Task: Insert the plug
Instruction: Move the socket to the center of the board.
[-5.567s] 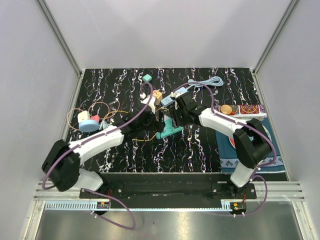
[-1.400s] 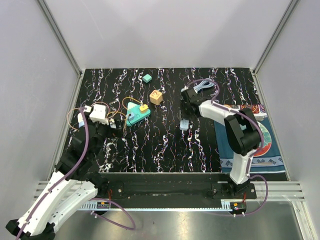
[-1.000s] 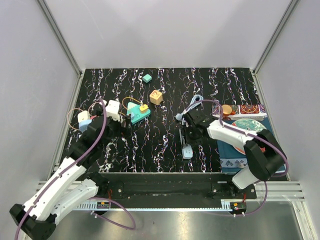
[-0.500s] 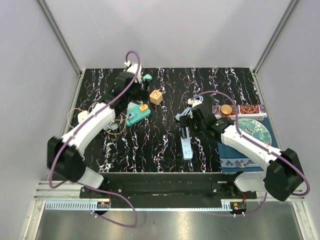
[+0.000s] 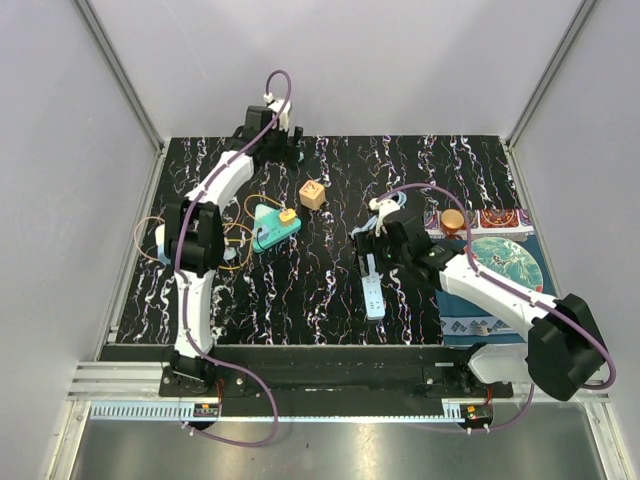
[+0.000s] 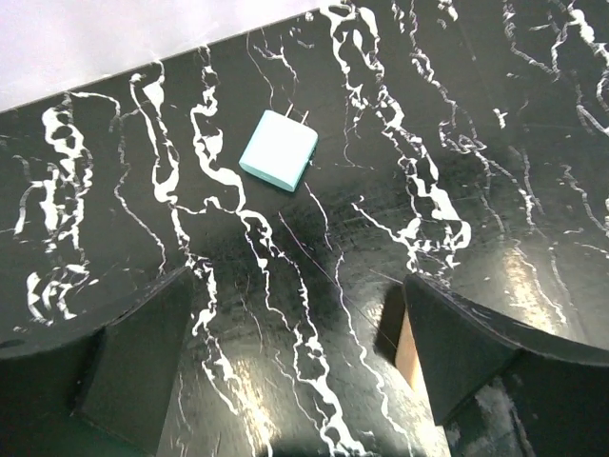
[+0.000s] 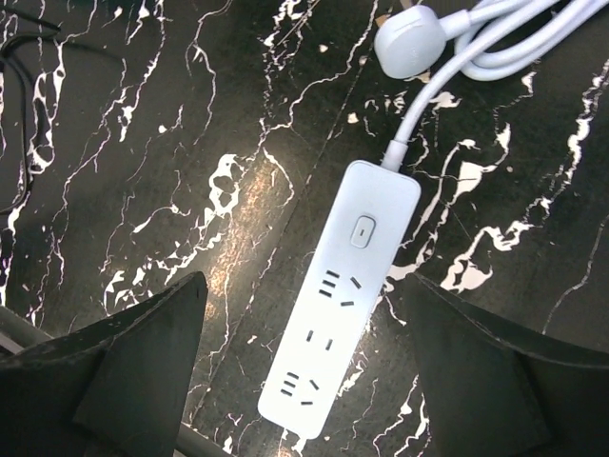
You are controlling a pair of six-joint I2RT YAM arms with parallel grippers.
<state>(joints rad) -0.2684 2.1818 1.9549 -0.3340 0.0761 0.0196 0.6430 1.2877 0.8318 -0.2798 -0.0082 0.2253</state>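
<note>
The small teal plug (image 6: 278,149) lies flat on the black marbled mat (image 6: 457,190) near its far edge, prongs pointing away. My left gripper (image 6: 297,281) hovers over the mat just short of the plug, open, with nothing between its fingers; in the top view the left gripper (image 5: 284,150) is at the far back of the mat. The white power strip (image 7: 347,305) lies face up on the mat with its sockets showing; in the top view the power strip (image 5: 372,290) is at centre right. My right gripper (image 7: 303,286) hangs open above it, a finger on either side, not touching.
The strip's white cable and round end plug (image 7: 411,43) coil just beyond it. A wooden cube (image 5: 313,193) and a teal triangular board (image 5: 270,228) with thin wires sit at mid-left. A patterned cloth with a plate (image 5: 505,262) lies on the right.
The left arm swung from near the teal board to the far back, over the plug. The right gripper opened off the power strip, which now lies on the mat, and drew back slightly.
</note>
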